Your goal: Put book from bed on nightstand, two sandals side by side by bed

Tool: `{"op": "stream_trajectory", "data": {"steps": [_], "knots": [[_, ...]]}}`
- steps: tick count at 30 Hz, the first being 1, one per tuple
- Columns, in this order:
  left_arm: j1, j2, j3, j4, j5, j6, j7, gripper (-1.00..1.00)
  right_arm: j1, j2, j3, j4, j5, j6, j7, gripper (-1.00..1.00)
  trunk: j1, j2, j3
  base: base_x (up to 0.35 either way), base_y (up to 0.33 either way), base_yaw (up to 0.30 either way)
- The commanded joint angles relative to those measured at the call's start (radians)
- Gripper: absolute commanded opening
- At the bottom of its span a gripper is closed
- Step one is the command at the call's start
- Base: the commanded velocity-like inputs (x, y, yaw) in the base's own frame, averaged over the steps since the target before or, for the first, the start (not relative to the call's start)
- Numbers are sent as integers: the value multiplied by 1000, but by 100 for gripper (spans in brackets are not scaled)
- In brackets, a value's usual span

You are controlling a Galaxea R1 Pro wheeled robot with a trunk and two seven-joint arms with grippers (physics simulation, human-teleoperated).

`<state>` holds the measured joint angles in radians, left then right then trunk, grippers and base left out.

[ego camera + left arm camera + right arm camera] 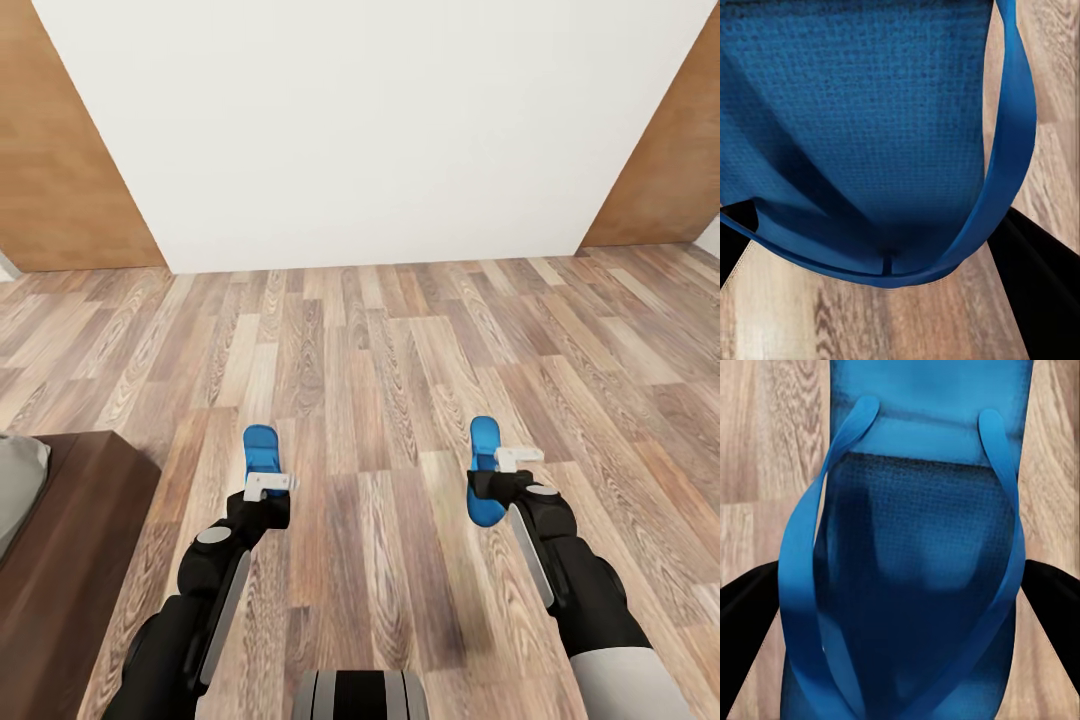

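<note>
Head view has each gripper, left (268,487) and right (518,458), carrying a sandal (261,446) beyond the bed (60,560), jaws clamped on soft, bendy, light foam.

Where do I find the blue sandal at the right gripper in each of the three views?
Head view: the right sandal lies lower right of centre, at the right gripper.
Right wrist view: it runs down the middle, straps up, between two dark fingers.
Left wrist view: the blue thing here is the other sandal.
Shared landmark: the wood-plank floor.
</note>
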<state>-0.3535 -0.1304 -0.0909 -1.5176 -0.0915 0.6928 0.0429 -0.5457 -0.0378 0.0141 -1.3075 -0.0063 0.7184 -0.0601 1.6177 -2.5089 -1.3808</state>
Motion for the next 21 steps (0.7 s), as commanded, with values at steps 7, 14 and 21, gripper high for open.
{"op": "stream_trajectory", "data": {"steps": [7,14,21], "knots": [[-1,0,-1,-1,-7,6,0,-100,0,-1,2,-1,0,10,-4,-100,-3,1,35,0,0,0],[0,-1,-3,-1,-7,18,-2,-100,0,-1,1,-1,-1,27,-4,-100,-6,3,63,0,0,0],[-2,0,-3,-1,-4,34,-3,-100,0,-1,1,10,-1,24,0,-100,-10,5,92,0,0,0]]}}
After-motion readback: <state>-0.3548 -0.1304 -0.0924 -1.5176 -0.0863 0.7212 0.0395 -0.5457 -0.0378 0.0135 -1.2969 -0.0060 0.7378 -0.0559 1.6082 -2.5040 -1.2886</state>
